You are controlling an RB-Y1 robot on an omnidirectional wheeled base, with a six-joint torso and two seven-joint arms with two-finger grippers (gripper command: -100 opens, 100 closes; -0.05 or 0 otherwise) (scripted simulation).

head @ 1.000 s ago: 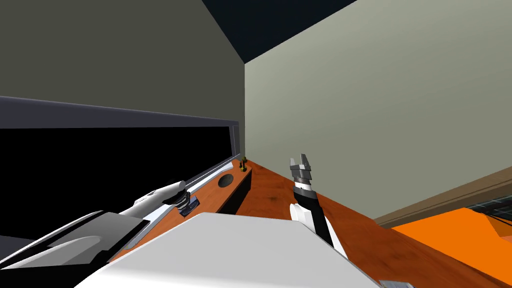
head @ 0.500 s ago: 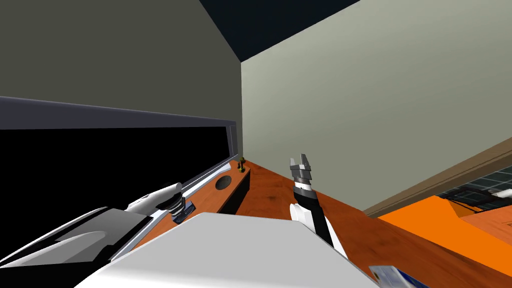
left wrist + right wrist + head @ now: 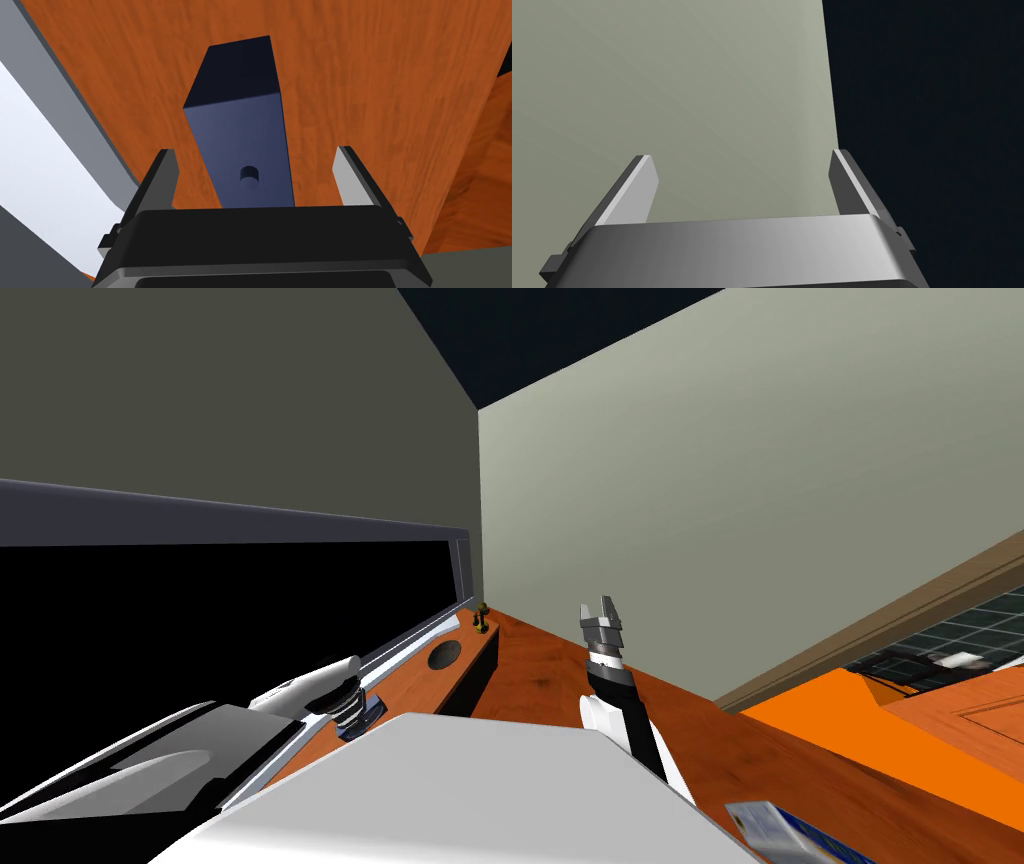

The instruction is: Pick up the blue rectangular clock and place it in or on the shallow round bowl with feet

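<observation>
The dark blue rectangular clock (image 3: 240,125), with a small knob on the face toward me, rests on an orange-brown wooden top (image 3: 375,75). My left gripper (image 3: 256,151) is open, one finger on each side of the clock and neither touching it. In the head view, the left gripper (image 3: 362,713) hangs low over the wooden ledge (image 3: 400,683) beside the window. Farther along that ledge is a dark shallow round bowl (image 3: 445,654). My right gripper (image 3: 603,623) is raised in front of the chest, open and empty.
A grey window frame (image 3: 300,528) with a black area behind it runs along the ledge. A small green figurine (image 3: 483,616) stands at the ledge's far end. Orange furniture (image 3: 900,738) is at the right, and a blue and white box (image 3: 790,833) lies near the chest.
My head view has swung, bringing the blue and white box and more orange furniture into sight at the right. My left hand has drawn slightly back along the ledge. The right arm is still.
</observation>
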